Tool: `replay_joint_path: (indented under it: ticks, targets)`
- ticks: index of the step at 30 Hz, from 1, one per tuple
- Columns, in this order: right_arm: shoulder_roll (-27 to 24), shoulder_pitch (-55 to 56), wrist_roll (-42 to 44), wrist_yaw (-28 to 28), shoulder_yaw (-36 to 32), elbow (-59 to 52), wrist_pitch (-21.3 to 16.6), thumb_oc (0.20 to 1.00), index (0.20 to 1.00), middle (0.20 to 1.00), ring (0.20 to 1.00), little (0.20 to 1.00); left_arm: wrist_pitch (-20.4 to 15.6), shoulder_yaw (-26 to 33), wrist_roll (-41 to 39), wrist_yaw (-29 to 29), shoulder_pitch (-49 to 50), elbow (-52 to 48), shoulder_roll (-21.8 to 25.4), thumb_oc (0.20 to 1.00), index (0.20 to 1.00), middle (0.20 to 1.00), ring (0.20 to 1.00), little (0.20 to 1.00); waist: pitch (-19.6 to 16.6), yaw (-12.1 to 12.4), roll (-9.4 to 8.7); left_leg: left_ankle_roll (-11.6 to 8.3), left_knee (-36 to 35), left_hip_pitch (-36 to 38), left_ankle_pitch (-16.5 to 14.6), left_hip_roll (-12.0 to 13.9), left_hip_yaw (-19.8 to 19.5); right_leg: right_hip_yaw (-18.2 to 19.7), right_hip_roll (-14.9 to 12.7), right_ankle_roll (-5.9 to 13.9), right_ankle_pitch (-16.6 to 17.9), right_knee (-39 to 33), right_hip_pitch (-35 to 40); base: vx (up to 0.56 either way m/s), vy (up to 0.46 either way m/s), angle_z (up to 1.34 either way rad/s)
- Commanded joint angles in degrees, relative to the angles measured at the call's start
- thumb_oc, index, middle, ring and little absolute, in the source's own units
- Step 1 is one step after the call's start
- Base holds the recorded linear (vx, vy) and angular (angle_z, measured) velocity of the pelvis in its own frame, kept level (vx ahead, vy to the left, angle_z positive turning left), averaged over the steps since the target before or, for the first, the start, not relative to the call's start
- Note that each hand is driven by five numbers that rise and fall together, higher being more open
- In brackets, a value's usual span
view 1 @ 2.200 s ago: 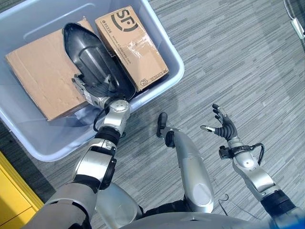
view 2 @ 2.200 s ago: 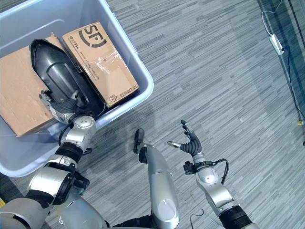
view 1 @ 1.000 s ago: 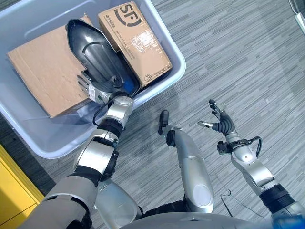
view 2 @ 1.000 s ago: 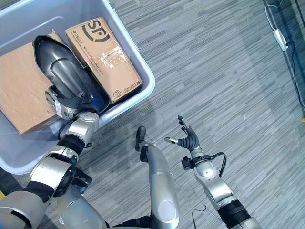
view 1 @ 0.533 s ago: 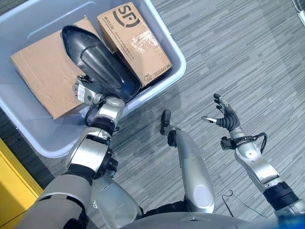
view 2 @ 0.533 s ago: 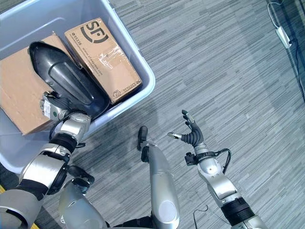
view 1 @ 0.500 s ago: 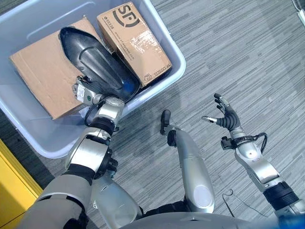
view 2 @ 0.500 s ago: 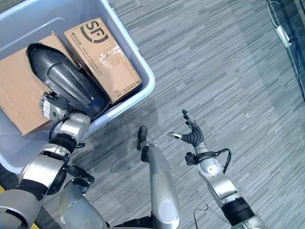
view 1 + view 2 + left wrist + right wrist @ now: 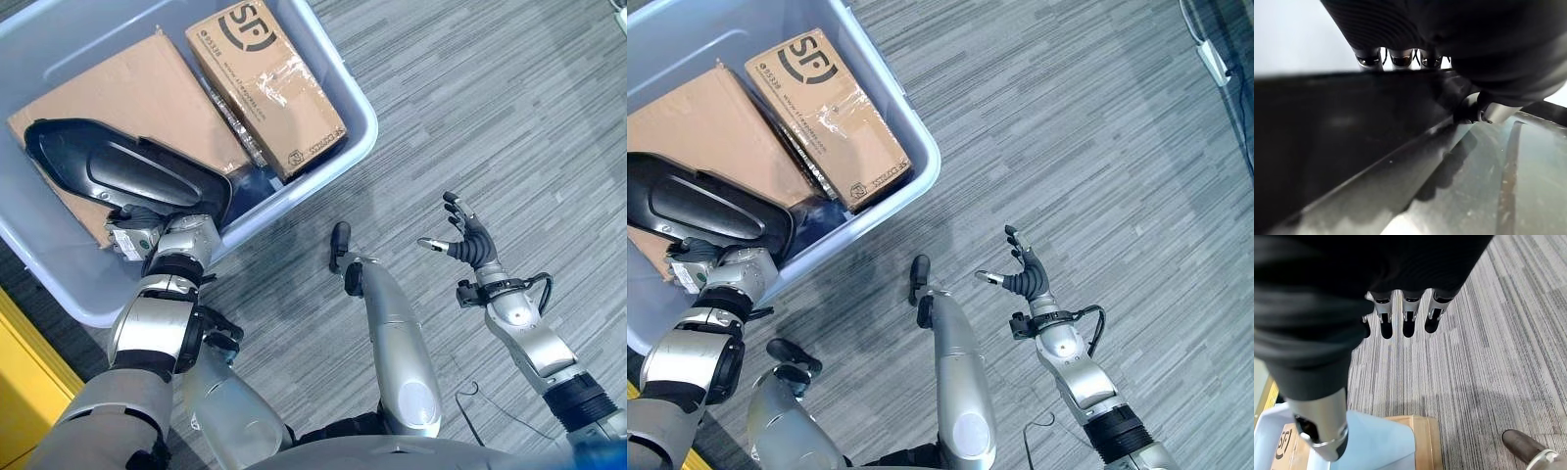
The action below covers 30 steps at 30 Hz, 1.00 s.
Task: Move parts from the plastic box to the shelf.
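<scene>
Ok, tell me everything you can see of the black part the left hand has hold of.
The black part is a long, glossy moulded shell, seemingly plastic, pointed at one end and broad and rounded at the other, with a raised inner panel. It lies roughly level over the near-left side of the plastic box, above the large cardboard box. The left hand grips it from below at its broad end, fingers curled on its edge. The smaller taped box lies apart from it.
</scene>
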Motion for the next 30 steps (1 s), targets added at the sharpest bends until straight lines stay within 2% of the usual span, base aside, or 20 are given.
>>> replay_joint_path:
  ticks: [1, 5, 11, 12, 19, 22, 27, 30]
  targets:
    - [-2.7, 1.9, -0.5, -0.6, -2.6, -2.2, -2.5, 1.000, 1.000, 1.000, 1.000, 1.000, -3.0, 2.2, -0.4, -1.6, 10.5, 0.8, -3.7, 0.200, 0.200, 0.200, 0.200, 0.200, 0.5, -0.2, -1.90, -2.15, 5.0, -6.2, 4.9, 5.6, -3.8, 0.5, -5.9, 7.62, -3.2, -0.5, 0.7, -0.01, 0.055, 0.06]
    - [-3.0, 2.7, -1.1, 0.0, -2.9, -2.7, -2.6, 1.000, 1.000, 1.000, 1.000, 1.000, -5.5, 2.9, 6.1, -1.5, 10.0, -4.2, -2.0, 0.200, 0.200, 0.200, 0.200, 0.200, 0.5, -0.1, -1.40, -1.88, 4.8, -3.8, 5.0, 5.6, -3.0, 0.8, -6.1, 7.54, -3.8, 0.3, 2.1, -0.01, 0.077, 0.03]
    - [-3.6, 6.0, -2.7, 2.1, -4.9, -3.8, -4.7, 1.000, 1.000, 1.000, 1.000, 1.000, -8.2, 5.0, 17.8, -1.4, 10.5, -13.4, 5.3, 0.200, 0.200, 0.200, 0.200, 0.200, 0.4, 0.7, 1.33, -0.71, 3.8, 4.4, 4.7, 3.9, -2.4, 0.8, -6.6, 7.30, -6.2, 1.8, 9.2, 0.02, 0.118, 0.05]
    - [-3.9, 8.0, -3.8, 2.3, -5.4, -3.9, -5.9, 1.000, 1.000, 1.000, 1.000, 1.000, -10.3, 5.8, 19.8, -0.6, 12.1, -16.5, 7.5, 0.200, 0.200, 0.200, 0.200, 0.200, -0.5, 0.9, 2.86, -0.07, 3.3, 7.3, 4.4, 2.7, -2.2, 1.0, -6.9, 7.30, -7.1, 1.9, 11.4, 0.05, 0.151, 0.06]
    - [-4.0, 12.6, -6.4, 3.4, -5.7, -3.0, -9.7, 1.000, 1.000, 1.000, 1.000, 1.000, -14.3, 8.4, 22.8, -1.7, 14.5, -20.7, 12.4, 0.200, 0.200, 0.200, 0.200, 0.200, -5.3, 0.4, 5.46, 1.47, 0.0, 13.7, 4.2, -1.6, -0.7, 1.3, -7.0, 7.41, -8.3, -0.6, 16.7, 0.05, 0.120, 0.00]
    - [-3.4, 13.9, -6.7, 4.4, -5.4, -2.9, -10.9, 1.000, 1.000, 1.000, 1.000, 1.000, -15.6, 8.8, 23.3, -3.6, 16.5, -22.6, 12.8, 0.200, 0.200, 0.200, 0.200, 0.200, -8.2, 0.5, 6.80, 2.18, -2.5, 17.1, 4.5, -4.3, -0.3, 0.9, -6.6, 7.47, -8.9, -2.9, 20.8, 0.06, 0.074, 0.07]
    - [-1.8, 14.6, -7.9, 6.7, -4.2, -3.3, -10.5, 1.000, 1.000, 1.000, 1.000, 1.000, -17.0, 8.9, 25.7, -9.3, 23.1, -25.7, 11.0, 0.200, 0.200, 0.200, 0.200, 0.200, -11.1, 2.4, 8.58, 3.37, -2.3, 18.9, 3.7, -6.3, -1.7, -0.2, -6.6, 7.20, -10.5, -3.1, 24.7, 0.06, -0.058, 0.13]
    - [-1.0, 13.3, -9.2, 8.6, -2.4, -4.1, -9.6, 1.000, 1.000, 1.000, 1.000, 1.000, -18.3, 8.5, 20.8, -16.8, 29.2, -27.4, 8.1, 0.200, 0.200, 0.200, 0.200, 0.200, -12.2, 4.5, 9.44, 3.50, -2.7, 19.6, 4.3, -7.2, -3.5, -1.9, -6.2, 6.81, -11.2, -4.1, 26.8, 0.01, -0.102, 0.27]
